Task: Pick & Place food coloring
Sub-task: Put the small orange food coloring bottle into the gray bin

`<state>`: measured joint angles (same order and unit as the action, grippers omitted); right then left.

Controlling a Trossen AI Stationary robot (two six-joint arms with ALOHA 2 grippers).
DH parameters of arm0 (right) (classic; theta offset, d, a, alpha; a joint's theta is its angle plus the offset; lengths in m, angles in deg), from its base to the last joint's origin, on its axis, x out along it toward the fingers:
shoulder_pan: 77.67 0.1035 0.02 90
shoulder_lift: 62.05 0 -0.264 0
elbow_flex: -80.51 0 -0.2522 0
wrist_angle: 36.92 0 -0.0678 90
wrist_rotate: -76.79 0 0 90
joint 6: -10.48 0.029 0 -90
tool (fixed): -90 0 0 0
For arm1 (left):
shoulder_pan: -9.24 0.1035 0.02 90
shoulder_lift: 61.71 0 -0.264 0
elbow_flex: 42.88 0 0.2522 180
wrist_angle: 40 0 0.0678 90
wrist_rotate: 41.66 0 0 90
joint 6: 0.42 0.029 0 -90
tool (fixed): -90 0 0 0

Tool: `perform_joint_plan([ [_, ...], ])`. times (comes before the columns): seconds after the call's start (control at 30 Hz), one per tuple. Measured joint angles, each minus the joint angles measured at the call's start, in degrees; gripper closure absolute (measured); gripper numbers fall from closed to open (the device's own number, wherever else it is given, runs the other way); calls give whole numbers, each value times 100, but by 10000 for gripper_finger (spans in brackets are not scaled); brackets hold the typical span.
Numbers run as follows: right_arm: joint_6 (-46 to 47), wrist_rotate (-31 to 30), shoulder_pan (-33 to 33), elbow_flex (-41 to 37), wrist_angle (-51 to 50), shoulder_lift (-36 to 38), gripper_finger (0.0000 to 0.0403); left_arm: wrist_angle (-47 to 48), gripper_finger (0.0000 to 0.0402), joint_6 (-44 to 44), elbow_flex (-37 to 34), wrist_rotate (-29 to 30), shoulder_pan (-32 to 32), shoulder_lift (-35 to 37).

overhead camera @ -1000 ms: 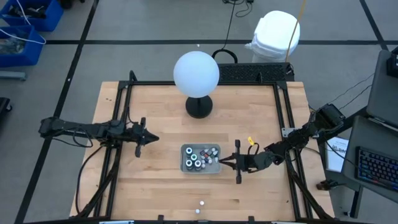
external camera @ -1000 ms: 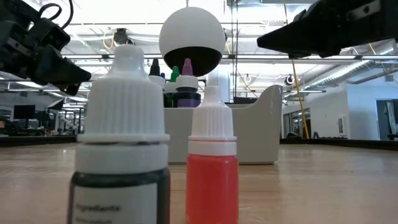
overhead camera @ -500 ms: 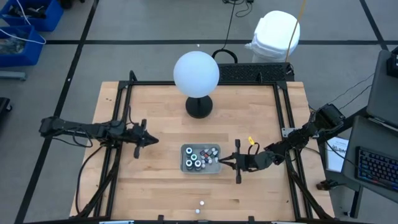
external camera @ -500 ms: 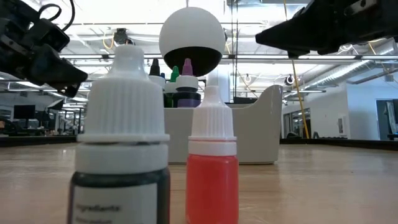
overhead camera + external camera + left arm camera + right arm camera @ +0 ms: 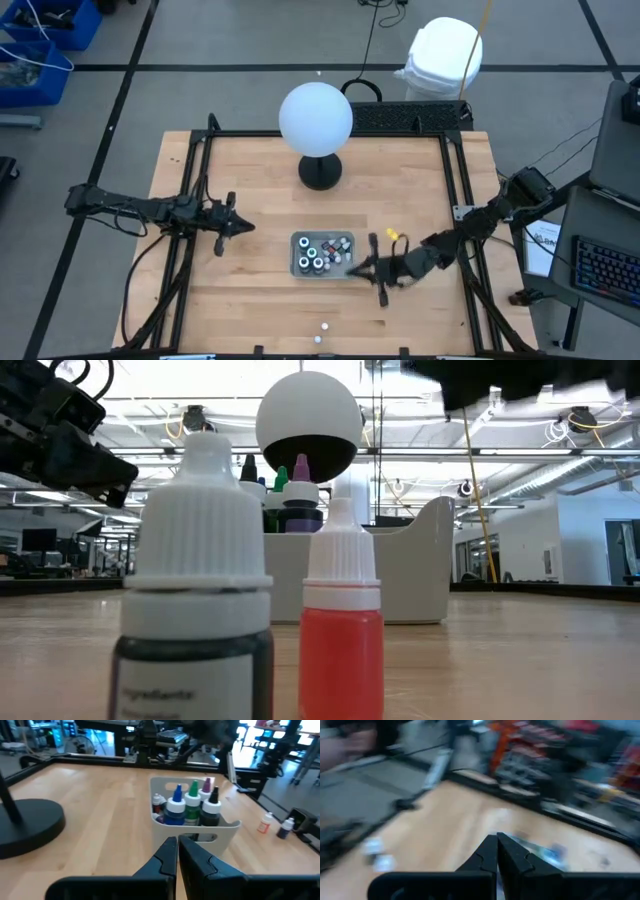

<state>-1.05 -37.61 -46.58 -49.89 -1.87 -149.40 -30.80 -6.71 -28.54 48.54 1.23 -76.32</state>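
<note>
Two loose bottles [image 5: 320, 332]: well apart from both arms.
Right jaws [image 5: 351, 270]: pressed together, empty, well above tray [image 5: 322, 271] height; clear of it.
Left jaws [image 5: 248, 225]: nearly together, empty.

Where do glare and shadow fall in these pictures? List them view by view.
High view: even light, with the white globe the brightest thing and only a soft shadow round its black base. Low view: ceiling lights glare behind the scene, and the globe's underside is dark. Left wrist view: strong glare in the room beyond the tray.
</note>
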Motion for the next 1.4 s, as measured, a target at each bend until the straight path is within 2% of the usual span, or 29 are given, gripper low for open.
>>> perform_joint_plan([
  [0.07, -33, 294, 207, 604, -875, -83, 403, 0, 380, 13, 0, 132, 0, 0],
  [0.13, 41, 334, 456, 1233, -1662, -369, 403, -4, 380, 67, 0, 259, 0, 0],
  [0.3, 182, -311, 857, 2698, -2740, -1257, 403, -263, 380, 366, 0, 430, 0, 0],
  [0.43, 748, -421, 925, 3843, -4354, -1950, 403, -516, 380, 444, 2, 434, 0, 0],
  [0.57, 1264, -357, 906, 4697, -4902, -2537, 403, -551, 380, 478, 2, 417, 0, 0],
  [0.7, 1505, -221, 1031, 5316, -5359, -2891, 403, -554, 380, 749, 2, 158, 0, 0],
  [0.93, 1843, -136, 1020, 5302, -5364, -2973, 395, -718, 380, 1345, 4, 134, 0, 0],
  [1.13, 1939, -104, 973, 4853, -5297, -2973, 340, -796, 380, 1392, 4, 135, 0, 0],
  [1.4, 1275, -89, 940, 3907, -3524, -2973, 257, -766, 380, 1370, 4, 139, 0, 0],
])
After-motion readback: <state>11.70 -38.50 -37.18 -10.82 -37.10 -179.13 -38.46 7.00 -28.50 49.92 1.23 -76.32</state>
